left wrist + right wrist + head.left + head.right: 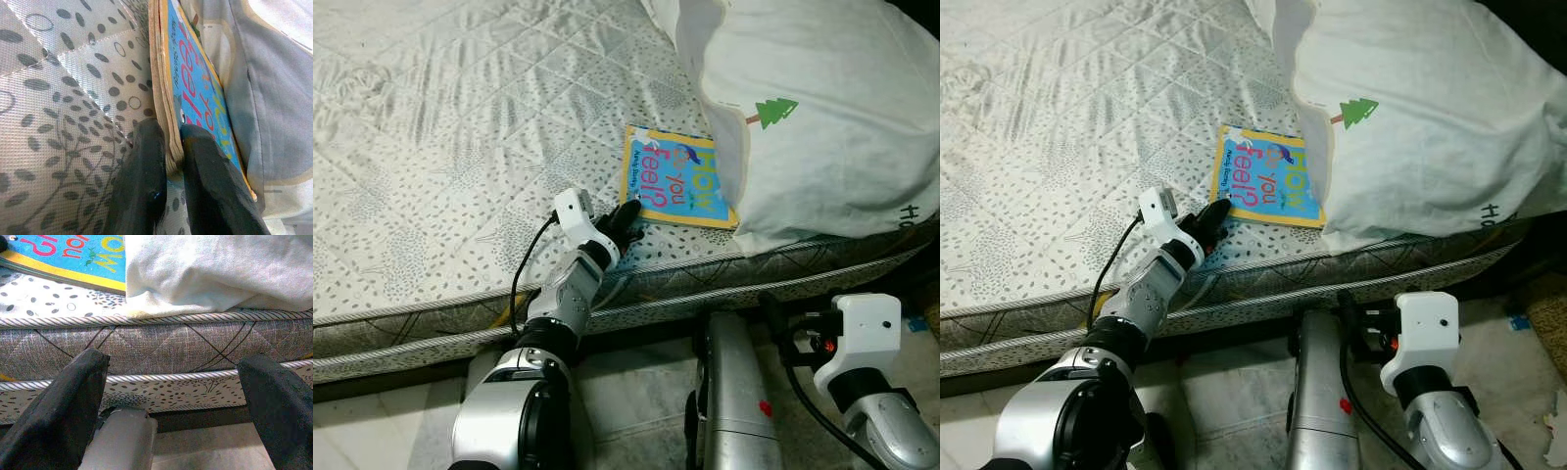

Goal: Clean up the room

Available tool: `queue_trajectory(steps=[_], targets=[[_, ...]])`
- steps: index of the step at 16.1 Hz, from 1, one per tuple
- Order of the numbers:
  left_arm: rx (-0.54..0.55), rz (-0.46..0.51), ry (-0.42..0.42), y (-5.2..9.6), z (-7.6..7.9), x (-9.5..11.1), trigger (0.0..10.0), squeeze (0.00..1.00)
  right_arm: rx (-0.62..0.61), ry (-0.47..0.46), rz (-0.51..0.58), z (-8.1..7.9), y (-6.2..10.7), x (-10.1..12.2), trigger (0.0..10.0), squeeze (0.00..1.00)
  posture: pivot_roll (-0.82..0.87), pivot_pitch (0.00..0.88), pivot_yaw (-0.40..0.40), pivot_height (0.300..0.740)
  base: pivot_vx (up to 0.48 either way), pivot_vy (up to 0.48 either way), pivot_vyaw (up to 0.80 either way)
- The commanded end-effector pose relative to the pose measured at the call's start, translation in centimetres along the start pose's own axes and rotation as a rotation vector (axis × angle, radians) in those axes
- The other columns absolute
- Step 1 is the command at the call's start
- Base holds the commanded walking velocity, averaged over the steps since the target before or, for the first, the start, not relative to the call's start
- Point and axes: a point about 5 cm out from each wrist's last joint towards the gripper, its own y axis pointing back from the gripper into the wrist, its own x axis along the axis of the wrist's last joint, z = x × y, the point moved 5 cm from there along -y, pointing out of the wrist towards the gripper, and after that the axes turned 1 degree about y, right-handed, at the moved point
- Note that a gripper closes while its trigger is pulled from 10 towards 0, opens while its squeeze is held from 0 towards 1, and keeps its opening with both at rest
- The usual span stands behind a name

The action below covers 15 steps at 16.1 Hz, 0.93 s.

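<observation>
- Left arm, nearest the head camera: the silver forearm rises from the lower edge of the scene and ends in the left gripper (628, 217), which reaches over the mattress (460, 147) border onto the sleeping surface.
- Left gripper, jaw state: the two black fingers (142, 181) are closed on the near corner of the board book (676, 177), one finger on each face, with the stacked page edges held between them. The grasp looks secure but covers only a corner.
- Board book, position: it lies flat on the quilted mattress, extending away from the left jaws, with its far right edge tucked under the white pillow (822, 108). Blue cover, yellow border, lettering partly readable as "How do you feel?".
- Right gripper (176, 396), jaw state: fingers spread wide, holding nothing. It hangs low in front of the mattress side, and the book and pillow hem lie beyond and above the gap between its fingers.
- Silver cylinder (734, 392): a robot part standing between the two arms, below the bed edge.
- Task progress (judgement): the pick-up of one stray item is at the grasp stage; the book is gripped but not yet lifted off the bed or freed from the pillow. Carrying and putting it away remain.
- Containers: no bin, basket or shelf can be made out, so a destination cannot be identified.
</observation>
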Motion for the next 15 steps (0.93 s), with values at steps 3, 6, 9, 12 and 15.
queue_trajectory(steps=[3, 6, 9, 12, 15], targets=[[0.158, -0.027, 0.067, 3.6, -0.9, -6.5, 10.0, 0.00, 0.001, -0.002, -0.009, 0.0, -0.7, -0.6, 10.0, 0.00, -0.27, 0.222, 0.056, 0.477, 0.000, 0.000, 0.00], [0.345, 0.090, -0.124, 7.5, -5.6, -1.6, 10.0, 0.00, 0.023, 0.007, 0.010, -0.1, -1.9, -0.6, 10.0, 0.00, -0.27, 0.218, 0.060, 0.477, 0.000, 0.000, 0.00], [0.389, 0.103, -0.124, 8.9, -5.9, -1.6, 10.0, 0.00, 0.018, 0.008, 0.014, 0.1, -2.0, -0.7, 10.0, 0.00, -0.27, 0.213, 0.061, 0.477, 0.000, 0.000, 0.00], [0.343, 0.027, -0.077, 9.2, -5.4, -3.1, 10.0, 0.00, 0.027, 0.006, 0.031, -0.2, -2.4, -0.6, 10.0, 0.00, -0.27, 0.207, 0.058, 0.477, 0.000, 0.000, 0.00], [0.270, -0.045, -0.035, 8.0, -4.3, -4.5, 10.0, 0.00, 0.022, 0.010, 0.039, -0.1, -2.5, -0.5, 10.0, 0.00, -0.27, 0.206, 0.058, 0.477, 0.000, 0.000, 0.00]])
